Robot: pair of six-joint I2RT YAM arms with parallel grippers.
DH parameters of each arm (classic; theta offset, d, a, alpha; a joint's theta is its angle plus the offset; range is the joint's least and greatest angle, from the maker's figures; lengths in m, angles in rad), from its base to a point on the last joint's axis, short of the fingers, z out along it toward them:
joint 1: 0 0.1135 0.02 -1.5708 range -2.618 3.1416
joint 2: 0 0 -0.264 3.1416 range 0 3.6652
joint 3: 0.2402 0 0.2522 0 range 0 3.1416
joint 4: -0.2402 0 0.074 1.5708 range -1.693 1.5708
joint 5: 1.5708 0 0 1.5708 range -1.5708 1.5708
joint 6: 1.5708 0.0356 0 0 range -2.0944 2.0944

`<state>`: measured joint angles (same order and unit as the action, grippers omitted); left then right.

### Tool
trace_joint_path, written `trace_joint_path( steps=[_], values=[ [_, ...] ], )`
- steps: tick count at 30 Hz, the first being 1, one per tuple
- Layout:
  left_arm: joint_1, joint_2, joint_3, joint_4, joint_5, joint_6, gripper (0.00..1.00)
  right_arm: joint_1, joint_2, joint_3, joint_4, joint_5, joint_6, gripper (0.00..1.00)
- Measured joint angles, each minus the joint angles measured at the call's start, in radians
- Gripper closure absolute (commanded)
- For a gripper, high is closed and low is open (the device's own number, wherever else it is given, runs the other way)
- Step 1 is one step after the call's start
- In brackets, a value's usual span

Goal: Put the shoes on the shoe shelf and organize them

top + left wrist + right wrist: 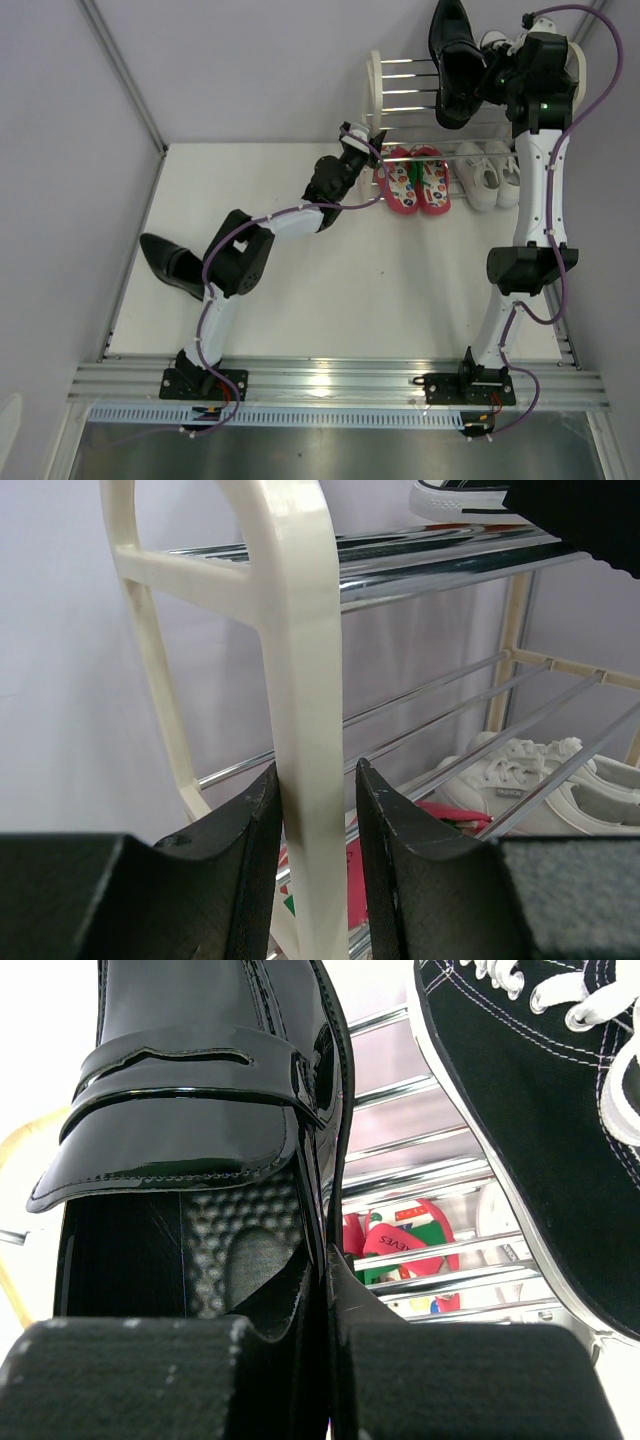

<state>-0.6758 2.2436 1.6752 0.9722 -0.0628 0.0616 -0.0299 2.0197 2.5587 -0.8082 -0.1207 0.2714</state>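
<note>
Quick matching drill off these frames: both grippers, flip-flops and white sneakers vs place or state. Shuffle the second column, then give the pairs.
Things
1. left gripper
2. right gripper
3. red flip-flops
4. white sneakers

Place or state
A. low in the shoe shelf, right side
B. jaws shut on a black dress shoe, held up over the top bars
C. jaws closed around the shelf's white side frame
D. low in the shelf, left side

Pairs: 1-C, 2-B, 3-D, 4-A
</note>
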Motion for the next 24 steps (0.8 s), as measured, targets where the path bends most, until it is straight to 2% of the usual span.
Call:
trace_joint_path(
  steps=[2, 3, 4, 5, 6, 7, 9, 11, 15, 18, 19, 20, 24],
  values=[
    [0.000, 0.000, 0.000, 0.000, 0.000, 0.000, 0.62, 0.000, 0.000, 0.000, 0.000, 0.002, -0.003, 0.98],
    [0.000, 0.000, 0.000, 0.000, 0.000, 0.000, 0.61, 0.000, 0.000, 0.000, 0.000, 0.003, -0.004, 0.94],
    [0.000, 0.000, 0.000, 0.000, 0.000, 0.000, 0.61, 0.000, 0.000, 0.000, 0.000, 0.003, -0.004, 0.85],
    [0.000, 0.000, 0.000, 0.000, 0.000, -0.001, 0.61, 0.000, 0.000, 0.000, 0.000, 0.003, -0.004, 0.62],
    [0.000, 0.000, 0.000, 0.000, 0.000, -0.001, 0.62, 0.000, 0.000, 0.001, 0.004, 0.001, 0.006, 0.55],
    [0.000, 0.000, 0.001, 0.000, 0.000, -0.001, 0.62, 0.000, 0.000, 0.005, 0.021, -0.005, 0.010, 0.42],
    [0.000, 0.000, 0.000, 0.000, 0.001, -0.001, 0.62, 0.000, -0.002, 0.016, 0.050, -0.013, 0.008, 0.32],
    [0.000, 0.000, 0.000, 0.000, 0.001, -0.001, 0.62, -0.001, -0.002, 0.017, 0.095, -0.022, 0.011, 0.24],
    [0.000, 0.000, 0.000, 0.002, 0.001, -0.001, 0.62, -0.008, -0.002, 0.017, 0.111, -0.055, 0.024, 0.23],
    [-0.001, 0.000, 0.000, 0.006, 0.001, -0.001, 0.61, -0.010, -0.013, 0.010, 0.120, -0.086, 0.036, 0.13],
    [-0.001, 0.000, 0.000, 0.006, 0.001, -0.001, 0.61, -0.010, -0.019, 0.005, 0.122, -0.093, 0.037, 0.04],
    [-0.001, 0.000, 0.000, 0.007, 0.001, -0.001, 0.61, -0.010, -0.030, -0.004, 0.126, -0.103, 0.040, 0.01],
    [-0.001, 0.000, 0.000, 0.007, 0.001, -0.003, 0.61, -0.009, -0.086, -0.043, 0.125, -0.132, 0.014, 0.01]
  ],
)
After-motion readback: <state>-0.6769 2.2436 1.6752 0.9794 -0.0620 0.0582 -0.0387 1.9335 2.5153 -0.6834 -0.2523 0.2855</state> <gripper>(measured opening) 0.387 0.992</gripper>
